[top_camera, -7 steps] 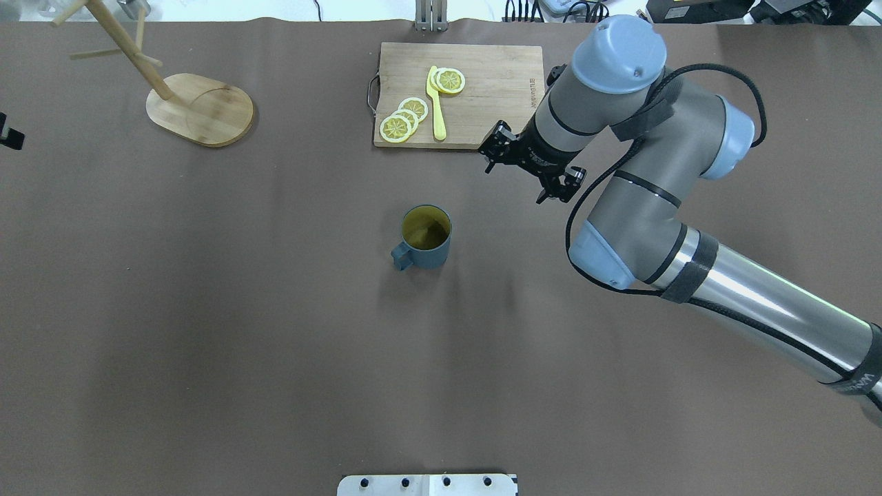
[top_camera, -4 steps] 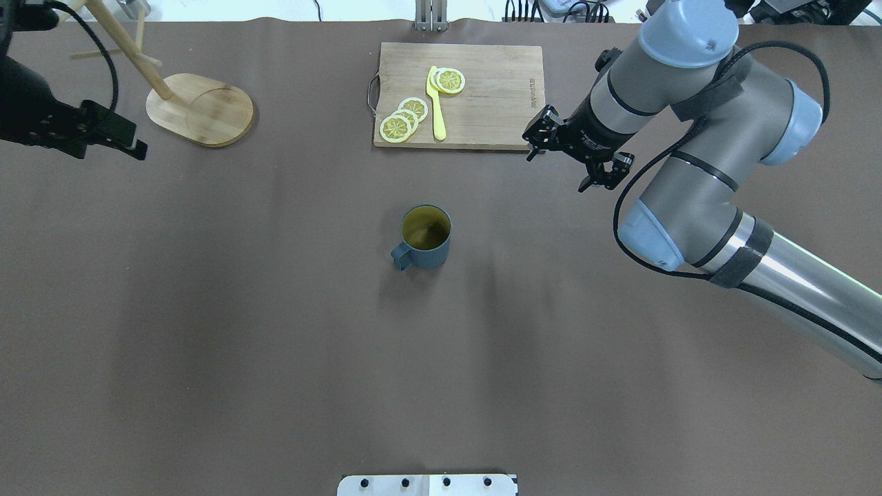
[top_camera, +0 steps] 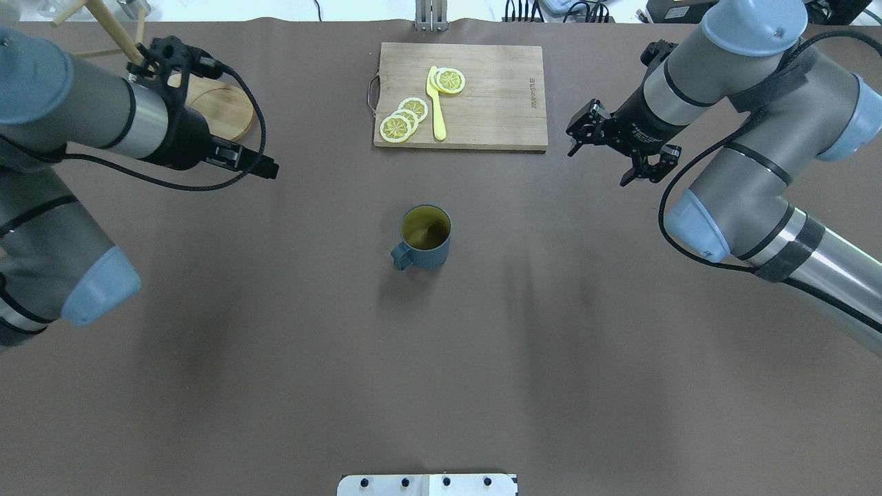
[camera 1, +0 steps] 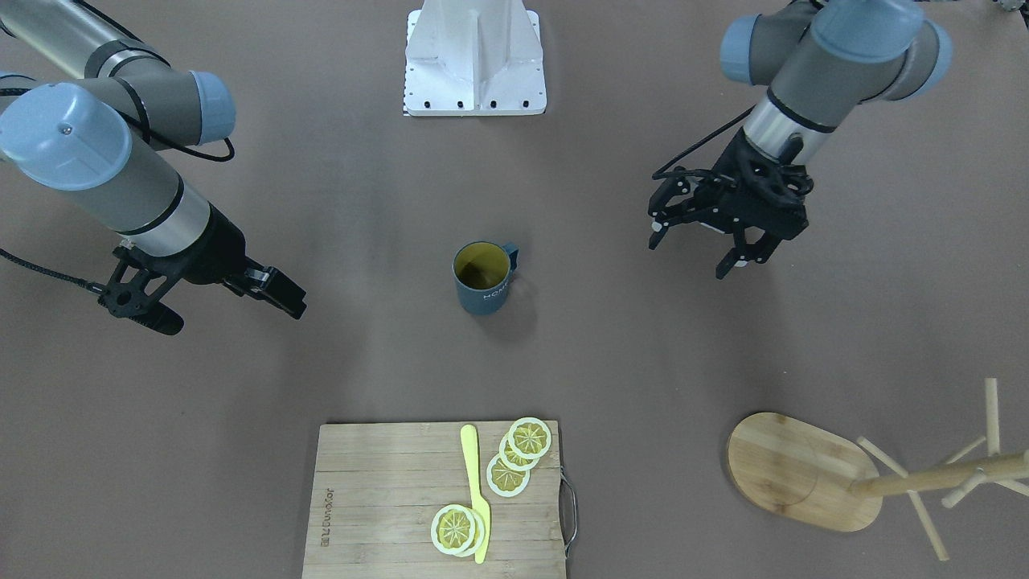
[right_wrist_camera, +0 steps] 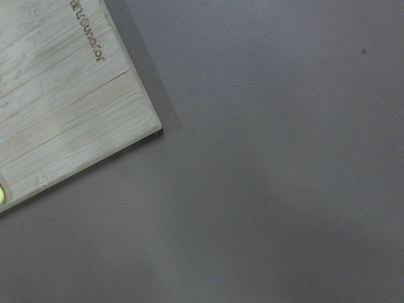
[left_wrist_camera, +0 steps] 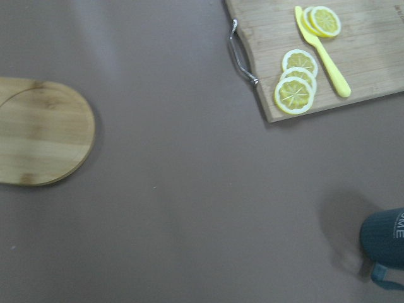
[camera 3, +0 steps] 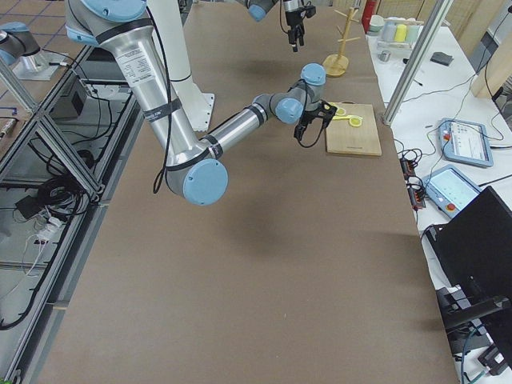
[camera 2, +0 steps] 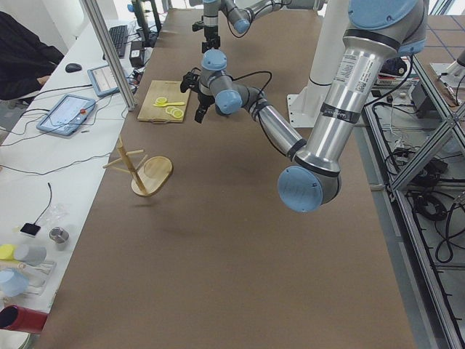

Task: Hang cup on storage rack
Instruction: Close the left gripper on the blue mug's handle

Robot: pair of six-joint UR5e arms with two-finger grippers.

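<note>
The dark teal cup (top_camera: 426, 238) stands upright in the middle of the table, handle toward the robot's left; it also shows in the front view (camera 1: 482, 277) and at the lower right of the left wrist view (left_wrist_camera: 383, 237). The bamboo storage rack (top_camera: 220, 110) stands at the far left, partly behind my left arm; its base and pole show in the front view (camera 1: 800, 470). My left gripper (top_camera: 255, 162) (camera 1: 693, 253) is open and empty, between rack and cup. My right gripper (top_camera: 598, 164) (camera 1: 229, 315) is open and empty, right of the cup.
A bamboo cutting board (top_camera: 496, 103) with lemon slices (top_camera: 403, 117) and a yellow knife (top_camera: 436, 103) lies beyond the cup. The robot's white base plate (top_camera: 427, 484) sits at the near edge. The right wrist view shows only a board corner (right_wrist_camera: 63, 95).
My left arm has swung in from the left edge toward the table's middle. My right arm has pulled back to the right, away from the cup. The cup has not moved.
</note>
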